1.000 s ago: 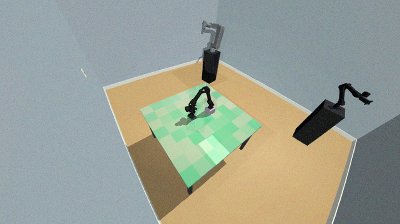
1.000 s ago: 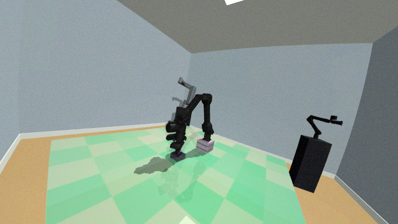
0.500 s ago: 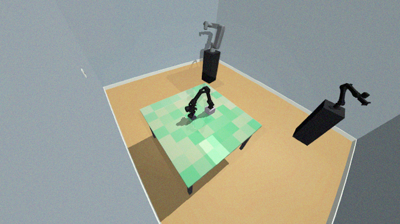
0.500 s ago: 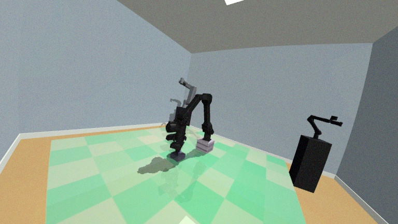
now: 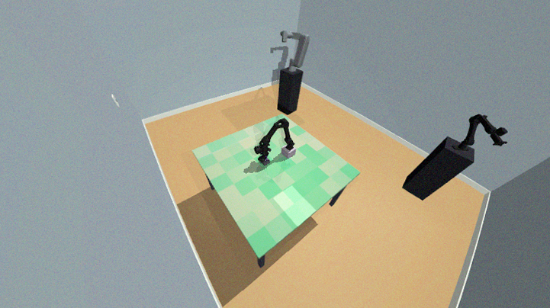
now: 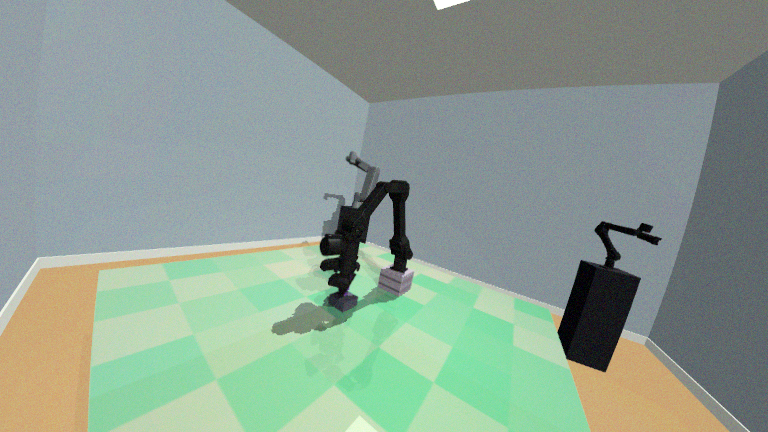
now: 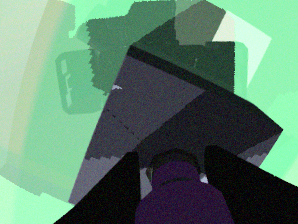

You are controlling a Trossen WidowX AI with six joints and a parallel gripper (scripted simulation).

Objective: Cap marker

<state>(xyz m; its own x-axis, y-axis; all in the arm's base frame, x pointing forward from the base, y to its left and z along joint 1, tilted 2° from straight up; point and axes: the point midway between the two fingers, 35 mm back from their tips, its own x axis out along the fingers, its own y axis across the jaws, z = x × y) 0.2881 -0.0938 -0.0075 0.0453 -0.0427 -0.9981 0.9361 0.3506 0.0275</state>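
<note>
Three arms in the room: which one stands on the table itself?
The black arm on the pale base block, bent down over the holder block. The grey arm and other black arm stand on floor pedestals.

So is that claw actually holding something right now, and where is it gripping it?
Yes. The gripper is shut on the purple cap, its two fingers pinching the cap's sides, right above the holder block.

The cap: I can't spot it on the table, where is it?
In the wrist view the purple cap is clamped in the gripper, directly above the holder block.
</note>
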